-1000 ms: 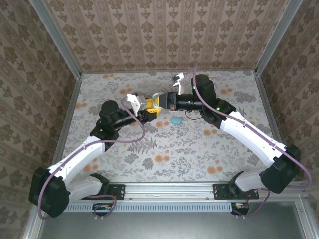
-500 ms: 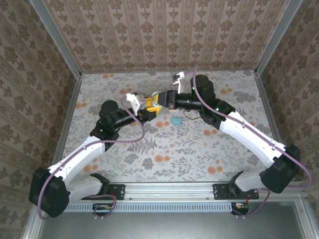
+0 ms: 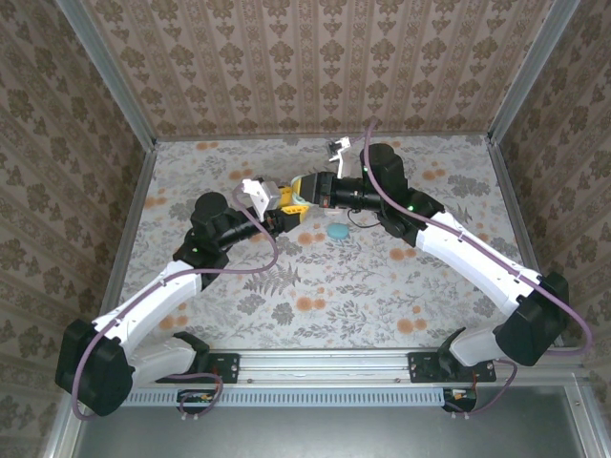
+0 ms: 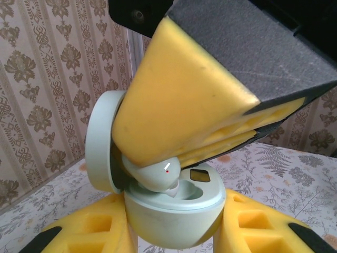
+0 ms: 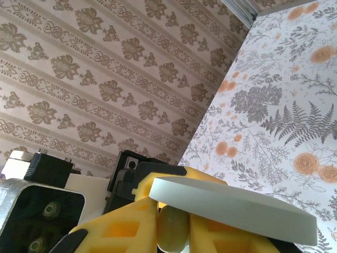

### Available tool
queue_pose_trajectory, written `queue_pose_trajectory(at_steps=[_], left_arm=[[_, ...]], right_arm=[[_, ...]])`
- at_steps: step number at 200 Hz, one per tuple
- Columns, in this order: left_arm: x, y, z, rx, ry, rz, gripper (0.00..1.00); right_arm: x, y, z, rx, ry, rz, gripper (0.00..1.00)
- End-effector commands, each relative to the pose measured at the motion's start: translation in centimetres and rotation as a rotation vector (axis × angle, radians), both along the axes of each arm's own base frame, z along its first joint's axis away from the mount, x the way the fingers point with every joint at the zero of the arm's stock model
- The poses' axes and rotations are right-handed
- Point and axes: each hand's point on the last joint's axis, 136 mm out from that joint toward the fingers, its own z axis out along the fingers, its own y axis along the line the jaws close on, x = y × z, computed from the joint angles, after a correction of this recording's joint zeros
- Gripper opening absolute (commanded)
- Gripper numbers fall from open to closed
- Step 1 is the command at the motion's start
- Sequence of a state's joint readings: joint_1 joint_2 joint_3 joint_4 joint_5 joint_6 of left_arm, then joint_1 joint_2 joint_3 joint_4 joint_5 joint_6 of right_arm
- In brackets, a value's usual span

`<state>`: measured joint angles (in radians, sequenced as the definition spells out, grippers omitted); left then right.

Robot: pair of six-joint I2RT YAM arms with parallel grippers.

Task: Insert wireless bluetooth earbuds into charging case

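Note:
My left gripper (image 4: 176, 227) is shut on the base of the pale green charging case (image 4: 179, 213), held upright with its lid (image 4: 100, 141) swung open to the left. My right gripper (image 5: 172, 232) is shut on one whitish-green earbud (image 5: 172, 227) and comes down onto the case from above. In the left wrist view the earbud (image 4: 157, 176) shows a small red light, and its tip sits in the case's left well. In the top view both grippers meet at mid-table, the left (image 3: 284, 212) under the right (image 3: 304, 191). The lid's edge (image 5: 231, 208) crosses the right wrist view.
A teal oval piece (image 3: 338, 231) lies on the flowered table (image 3: 382, 286) just right of and nearer than the grippers. Patterned walls close off the back and sides, with metal rails (image 3: 315, 364) along the near edge.
My right gripper has edged slightly left toward the case with the earbud. The left arm has held still.

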<state>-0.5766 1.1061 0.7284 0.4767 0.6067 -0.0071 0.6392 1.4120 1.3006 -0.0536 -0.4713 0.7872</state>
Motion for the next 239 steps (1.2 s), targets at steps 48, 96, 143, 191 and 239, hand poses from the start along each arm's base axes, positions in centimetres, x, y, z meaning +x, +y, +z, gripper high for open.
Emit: queue_pose_trajectory(at_steps=[48, 96, 143, 191, 239], left_arm=[[0.3, 0.1, 2.3, -0.048, -0.060, 0.024, 0.25], [0.4, 0.2, 2.4, -0.051, -0.062, 0.033, 0.25], [0.2, 0.3, 2.4, -0.051, -0.063, 0.031, 0.26], [-0.1, 0.2, 2.8, -0.058, -0.072, 0.012, 0.26], [-0.6, 0.0, 3.1, -0.062, -0.080, -0.013, 0.26]], right_arm=[[-1.0, 0.2, 0.0, -0.022, 0.010, 0.019, 0.21], [-1.6, -0.5, 1.3, -0.014, -0.018, 0.010, 0.21], [-1.8, -0.5, 1.6, -0.008, -0.018, 0.013, 0.21], [-1.3, -0.1, 0.9, -0.004, 0.007, 0.002, 0.21], [-0.5, -0.7, 0.3, -0.047, 0.010, -0.049, 0.22]])
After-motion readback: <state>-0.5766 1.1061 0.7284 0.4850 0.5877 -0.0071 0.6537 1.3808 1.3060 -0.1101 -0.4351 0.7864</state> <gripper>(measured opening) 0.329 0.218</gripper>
